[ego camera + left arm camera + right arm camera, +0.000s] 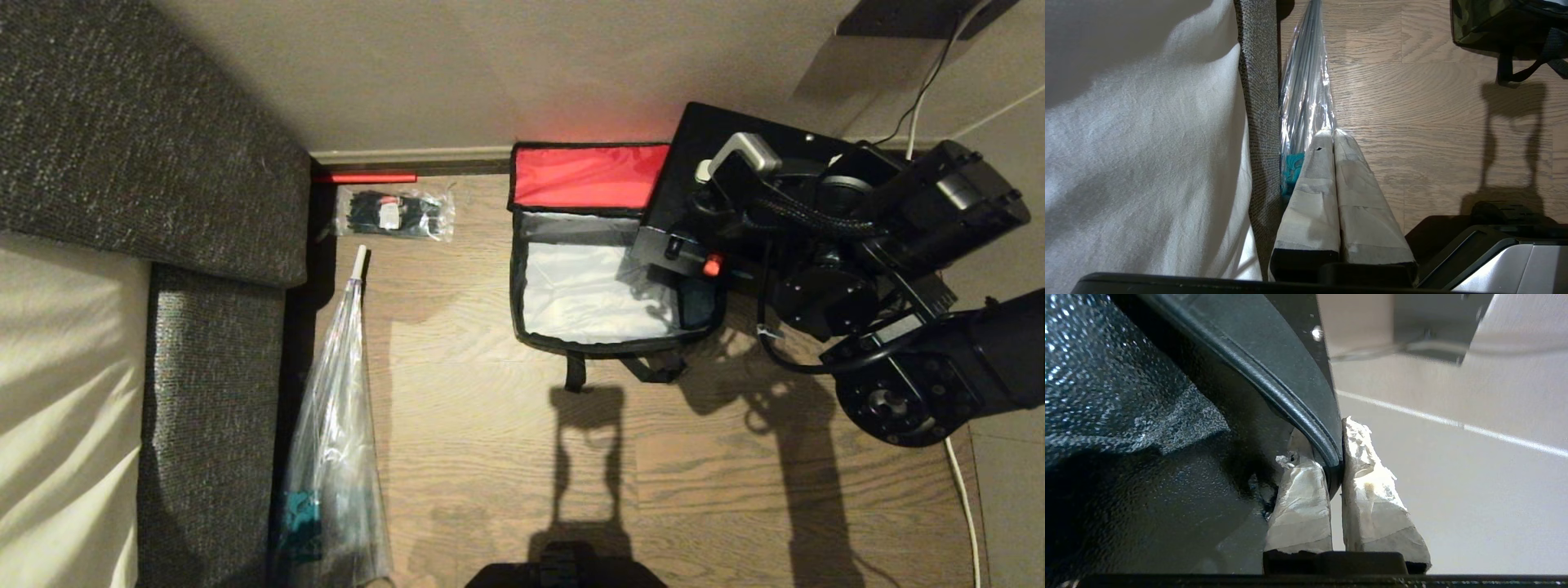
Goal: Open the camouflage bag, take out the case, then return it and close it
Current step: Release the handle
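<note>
Overhead, right end effector grips the case handle above camouflage bag.

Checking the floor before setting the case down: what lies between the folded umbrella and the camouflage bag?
Bare wood floor separates the umbrella from the camouflage bag in the head view; the bagged black item lies farther back near the wall.
</note>
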